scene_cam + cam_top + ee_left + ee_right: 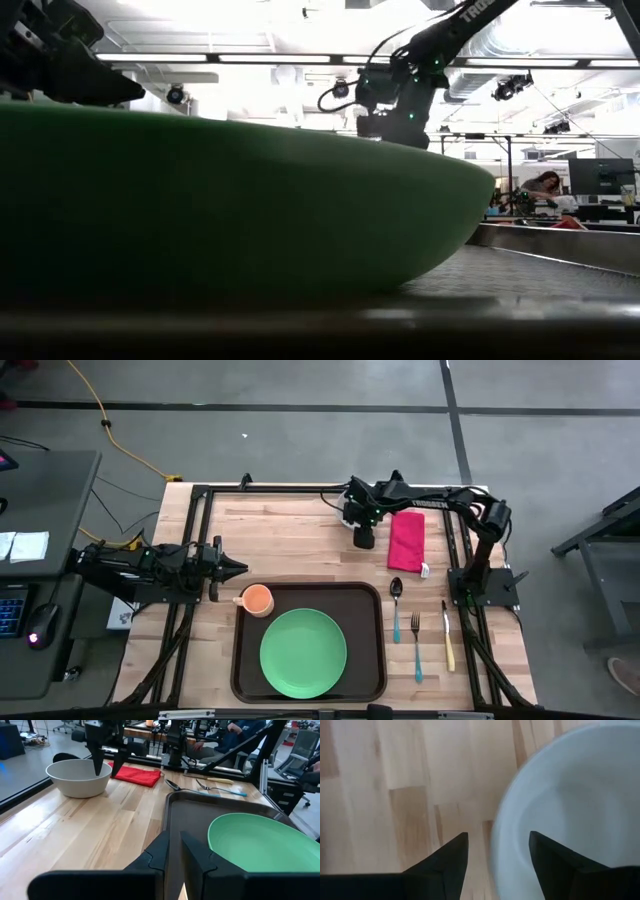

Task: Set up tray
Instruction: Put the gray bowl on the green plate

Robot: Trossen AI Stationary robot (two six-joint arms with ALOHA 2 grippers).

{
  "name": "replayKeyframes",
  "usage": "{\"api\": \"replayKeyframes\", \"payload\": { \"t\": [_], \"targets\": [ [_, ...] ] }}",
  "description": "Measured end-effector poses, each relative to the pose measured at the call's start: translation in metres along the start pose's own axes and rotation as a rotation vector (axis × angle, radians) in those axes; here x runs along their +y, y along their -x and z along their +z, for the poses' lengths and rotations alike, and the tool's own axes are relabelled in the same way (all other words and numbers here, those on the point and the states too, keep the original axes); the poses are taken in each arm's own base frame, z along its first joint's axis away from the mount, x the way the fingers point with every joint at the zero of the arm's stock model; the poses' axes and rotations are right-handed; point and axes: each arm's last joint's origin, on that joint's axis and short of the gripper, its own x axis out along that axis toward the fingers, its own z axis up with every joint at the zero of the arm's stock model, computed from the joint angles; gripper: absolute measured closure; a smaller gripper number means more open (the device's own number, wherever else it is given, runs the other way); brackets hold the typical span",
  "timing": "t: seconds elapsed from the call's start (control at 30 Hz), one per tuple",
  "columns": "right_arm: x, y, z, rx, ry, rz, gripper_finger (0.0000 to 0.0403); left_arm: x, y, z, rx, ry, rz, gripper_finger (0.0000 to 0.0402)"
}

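From the low camera almost everything on the table is blocked by the green plate, which fills much of the frame; the tray rim, both arms and the room beyond show past it. In the high view the white bowl is mostly hidden under the right gripper, so the wrist cameras show it better (its far side is cut off in the right wrist view).

The tray lies at the near middle of the worktop, and the green plate sits in it, towards its near side. An orange cup stands at the tray's far left corner; whether it is inside the rim or on it cannot be told. The plate and the bowl hold nothing visible.

The right gripper hangs over the bowl at the far middle, its fingers spread, one either side of the bowl's rim. The left gripper waits at the left edge, near the cup, its fingers close together with a narrow gap, holding nothing.

Right of the tray lie a spoon, a fork and a knife, with a red napkin beyond them.
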Motion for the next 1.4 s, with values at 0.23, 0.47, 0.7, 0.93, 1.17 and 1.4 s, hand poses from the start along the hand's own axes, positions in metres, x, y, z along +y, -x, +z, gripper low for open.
{"api": "replayKeyframes", "payload": {
  "t": [0.23,0.47,0.7,0.93,1.17,1.4],
  "targets": [
    [-0.002,-0.018,-0.001,0.034,0.01,-0.003,0.0217,0.0,0.0,0.0,-0.001,0.0,0.0,0.0328],
    [-0.003,-0.022,-0.001,0.044,0.01,-0.01,0.0219,0.0,0.0,0.0,-0.001,0.0,0.0,0.0328],
    [-0.003,-0.022,-0.001,0.041,0.001,-0.018,0.0239,0.0,0.0,0.0,-0.001,0.0,0.0,0.0328],
    [-0.005,-0.022,-0.001,0.06,-0.012,-0.077,0.0286,0.0,0.0,0.0,-0.002,-0.004,0.0,0.0328],
    [-0.006,-0.022,0.0,0.047,-0.033,-0.088,0.0348,0.0,0.0,0.0,-0.002,-0.004,0.0,0.0328],
    [-0.006,-0.022,0.0,0.044,-0.035,-0.089,0.0396,0.0,0.0,0.0,-0.002,-0.005,0.0,0.0328]
  ]
}}
